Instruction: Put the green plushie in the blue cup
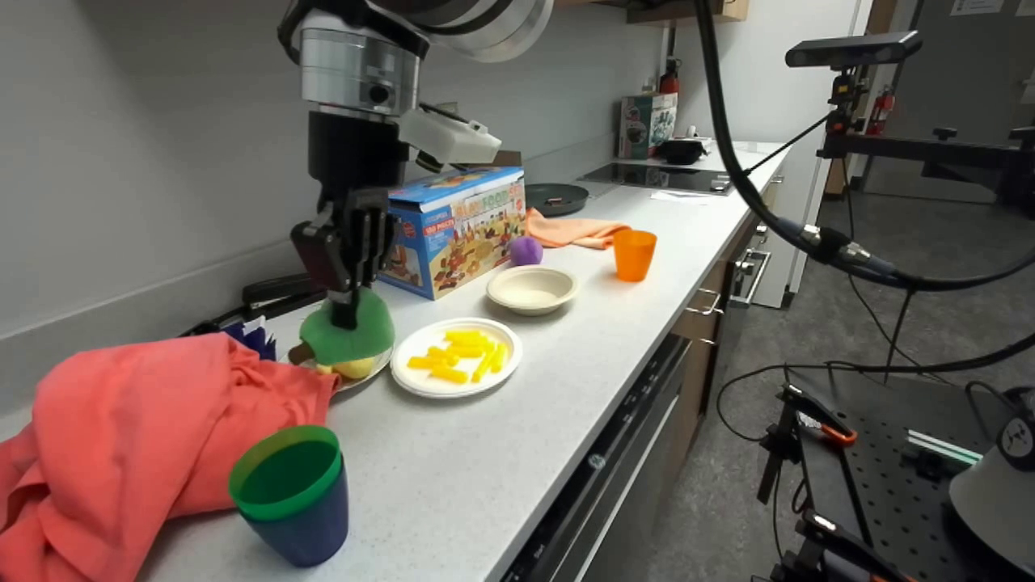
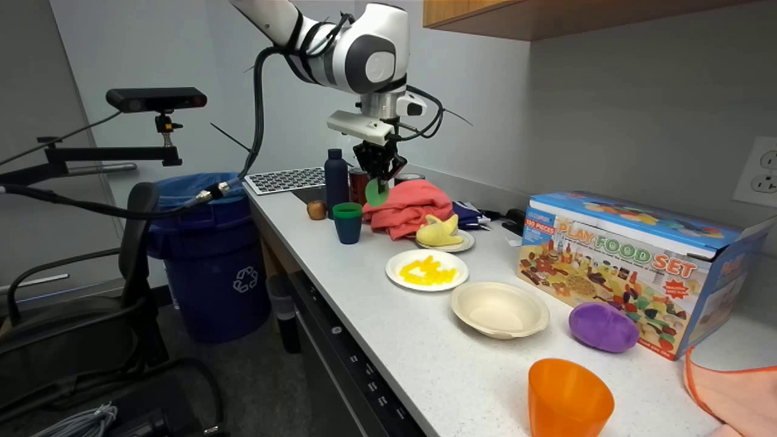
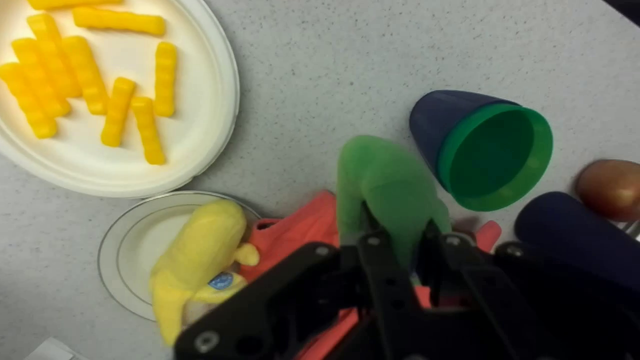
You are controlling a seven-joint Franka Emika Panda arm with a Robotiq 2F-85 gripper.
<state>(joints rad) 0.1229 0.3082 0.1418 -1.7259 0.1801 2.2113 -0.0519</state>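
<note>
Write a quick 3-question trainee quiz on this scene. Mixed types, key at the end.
1. Multiple choice: what does the gripper hold?
A) the yellow plushie
B) the green plushie
C) the orange cup

2. True or false: the green plushie is already inside the blue cup.

3. Fill in the colour: the inner cup, nested in the blue cup, is ____.

Key: 1. B. 2. False; the gripper holds it outside the cup. 3. Green.
</note>
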